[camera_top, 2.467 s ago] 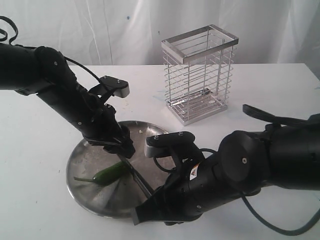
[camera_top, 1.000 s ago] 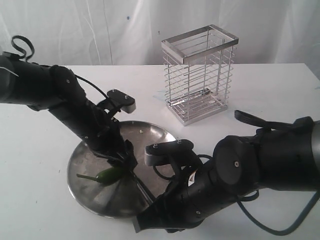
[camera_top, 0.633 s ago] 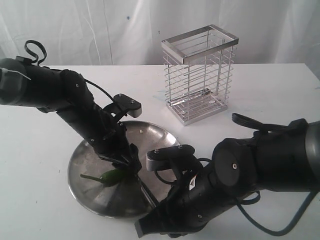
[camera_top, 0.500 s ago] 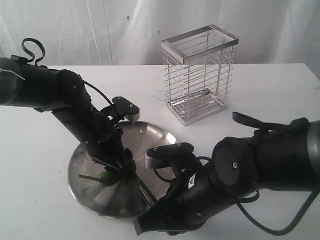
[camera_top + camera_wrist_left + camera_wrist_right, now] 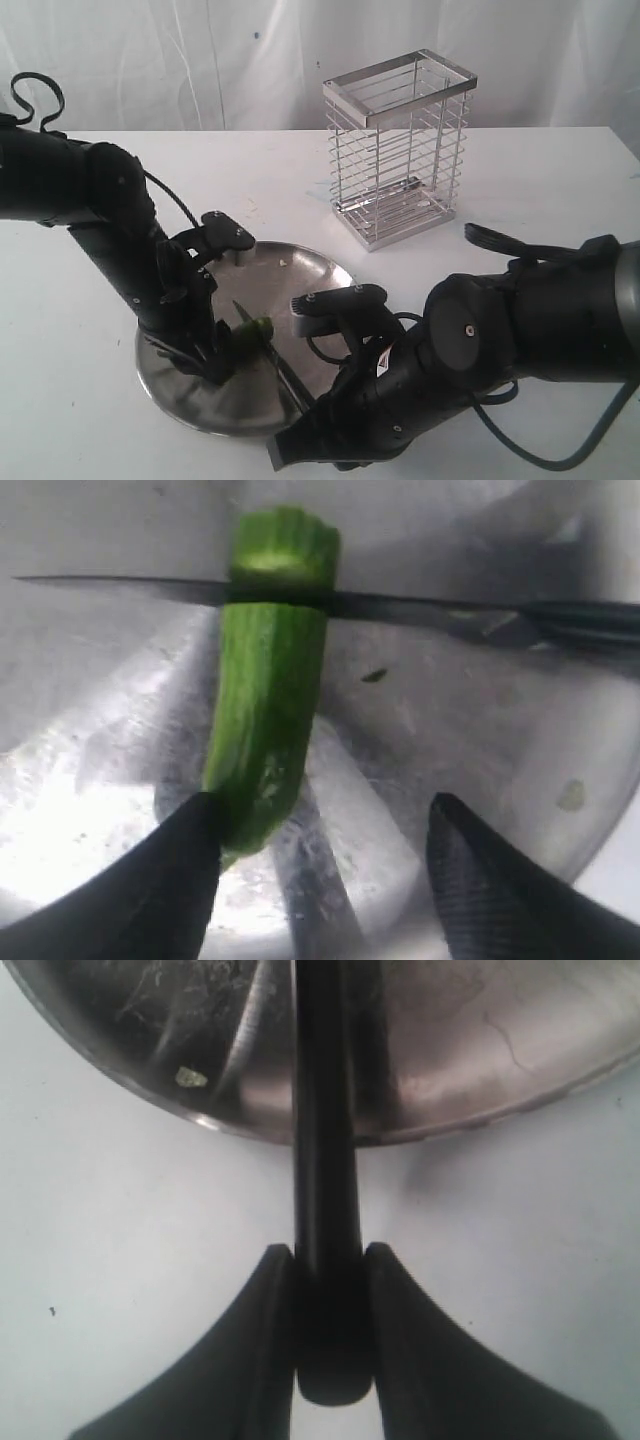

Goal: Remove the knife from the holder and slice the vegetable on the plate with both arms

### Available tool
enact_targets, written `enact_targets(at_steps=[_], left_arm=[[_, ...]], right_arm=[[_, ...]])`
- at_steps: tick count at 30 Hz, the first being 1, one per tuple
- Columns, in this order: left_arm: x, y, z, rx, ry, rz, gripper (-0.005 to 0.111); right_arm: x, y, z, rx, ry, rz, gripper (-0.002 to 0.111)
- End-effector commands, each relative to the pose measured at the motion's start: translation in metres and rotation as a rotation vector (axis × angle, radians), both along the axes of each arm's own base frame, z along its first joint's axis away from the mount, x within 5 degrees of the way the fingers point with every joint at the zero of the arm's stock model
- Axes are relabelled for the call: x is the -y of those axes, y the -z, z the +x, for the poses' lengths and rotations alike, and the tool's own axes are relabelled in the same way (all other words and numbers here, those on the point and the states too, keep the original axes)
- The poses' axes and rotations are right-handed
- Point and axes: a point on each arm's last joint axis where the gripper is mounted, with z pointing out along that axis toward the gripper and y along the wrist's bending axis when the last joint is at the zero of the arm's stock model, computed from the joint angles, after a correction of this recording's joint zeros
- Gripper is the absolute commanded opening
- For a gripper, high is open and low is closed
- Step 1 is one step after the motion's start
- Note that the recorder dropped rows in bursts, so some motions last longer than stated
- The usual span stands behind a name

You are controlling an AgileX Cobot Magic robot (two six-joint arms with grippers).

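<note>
vegetable (image 5: 268, 695): glossy green, blunt cut end | right claw (image 5: 328, 1290) grips knife (image 5: 400, 608) | left claw (image 5: 330, 880) open

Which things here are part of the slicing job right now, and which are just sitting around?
In use:
- knife, clamped in the right gripper, blade across the vegetable
- vegetable, beside one finger of the open left gripper
- plate, under both

Standing by:
- holder, behind the plate, no knife in it
- table
- small pale scraps on the plate
</note>
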Motion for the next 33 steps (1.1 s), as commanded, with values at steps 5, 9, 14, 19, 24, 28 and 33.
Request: enact_targets(at_steps=[5,9,14,19,24,28,33], left_arm=[[-0.003,0.021,-0.002,0.007,-0.071,0.003,0.061],[-0.003,0.02,-0.001,0.01,-0.081,-0.001,0.052],[-0.003,0.02,-0.001,-0.001,-0.115,-0.005,0.045],[-0.003,0.02,-0.001,-0.014,-0.172,-0.011,0.045],[-0.003,0.02,-0.001,-0.035,-0.219,-0.016,0.028],[-0.001,0.02,-0.002,-0.058,-0.241,-0.038,0.011],[0.002,0.018,-0.003,-0.077,-0.27,-0.071,0.003]], right_arm=[[0.0,-0.004,-0.001,-0.006,-0.027,-0.008,0.001],[0.001,-0.003,-0.003,-0.017,-0.039,-0.021,0.001],[0.002,-0.002,-0.006,-0.052,-0.057,-0.041,0.001],[0.006,0.0,-0.011,-0.094,-0.099,-0.094,0.001],[0.009,-0.002,-0.012,-0.121,-0.116,-0.154,0.001],[0.005,-0.011,-0.007,-0.116,-0.148,-0.174,0.001],[-0.003,-0.025,0.006,-0.071,-0.156,-0.197,0.001]])
